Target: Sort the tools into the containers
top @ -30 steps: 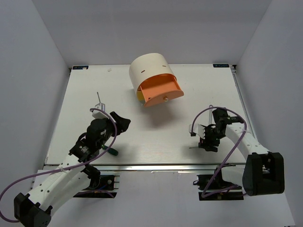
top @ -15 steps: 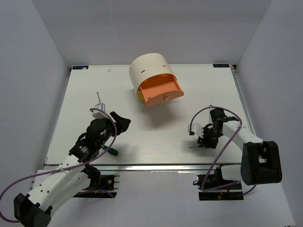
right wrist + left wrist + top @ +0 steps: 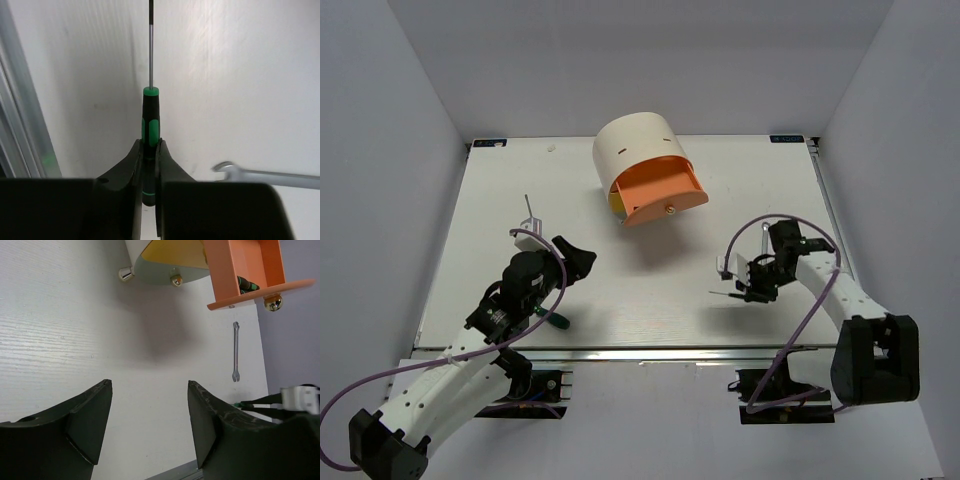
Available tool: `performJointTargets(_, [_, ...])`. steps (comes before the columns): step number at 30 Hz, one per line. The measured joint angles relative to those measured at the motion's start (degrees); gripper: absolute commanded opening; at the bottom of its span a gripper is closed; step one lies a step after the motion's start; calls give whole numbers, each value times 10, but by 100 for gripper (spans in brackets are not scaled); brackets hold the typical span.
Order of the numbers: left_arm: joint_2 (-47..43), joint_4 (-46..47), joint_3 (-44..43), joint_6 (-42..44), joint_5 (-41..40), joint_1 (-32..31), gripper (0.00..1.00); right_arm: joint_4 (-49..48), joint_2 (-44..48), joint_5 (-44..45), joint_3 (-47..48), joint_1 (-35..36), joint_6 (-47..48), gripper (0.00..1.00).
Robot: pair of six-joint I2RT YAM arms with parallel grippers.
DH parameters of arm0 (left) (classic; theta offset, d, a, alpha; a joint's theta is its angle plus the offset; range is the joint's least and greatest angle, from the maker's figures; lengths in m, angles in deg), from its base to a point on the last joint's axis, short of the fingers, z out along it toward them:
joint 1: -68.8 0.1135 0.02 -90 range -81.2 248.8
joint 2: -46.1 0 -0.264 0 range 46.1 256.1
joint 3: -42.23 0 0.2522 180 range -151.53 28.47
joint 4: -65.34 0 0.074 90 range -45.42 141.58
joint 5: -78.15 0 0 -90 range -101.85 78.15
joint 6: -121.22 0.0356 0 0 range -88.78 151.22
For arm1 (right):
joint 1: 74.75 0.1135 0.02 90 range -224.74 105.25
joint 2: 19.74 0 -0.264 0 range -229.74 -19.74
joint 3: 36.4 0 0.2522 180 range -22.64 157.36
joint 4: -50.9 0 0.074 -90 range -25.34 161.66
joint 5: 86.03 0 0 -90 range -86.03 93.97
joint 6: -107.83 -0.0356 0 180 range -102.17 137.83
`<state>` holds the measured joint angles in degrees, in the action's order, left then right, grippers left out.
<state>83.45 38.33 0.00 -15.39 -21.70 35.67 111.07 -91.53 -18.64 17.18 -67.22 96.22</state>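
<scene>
right gripper (image 3: 149,147) jaws clenched on thin screwdriver (image 3: 150,120), right-front of bench (image 3: 650,275) | spanner (image 3: 235,352) lying just beside it | left gripper (image 3: 150,385) jaws spread wide | orange drawer (image 3: 655,190) pulled out | corner stickers (image 3: 786,138) too tiny to read | white woodgrain top, pale walls (image 3: 410,150)
</scene>
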Motion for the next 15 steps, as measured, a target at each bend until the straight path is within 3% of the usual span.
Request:
performJointTargets(3, [1, 0, 0, 0, 2, 0, 71, 64, 27, -90, 84, 0, 10, 0])
performJointTargets(6, [3, 2, 0, 0, 3, 0, 71, 68, 49, -177, 180, 5, -42, 0])
performJointTargets(10, [9, 10, 0, 1, 7, 0, 71, -24, 61, -250, 278, 27, -203, 0])
performJointTargets(15, [25, 19, -5, 5, 18, 0, 71, -139, 9, -224, 364, 106, -360, 0])
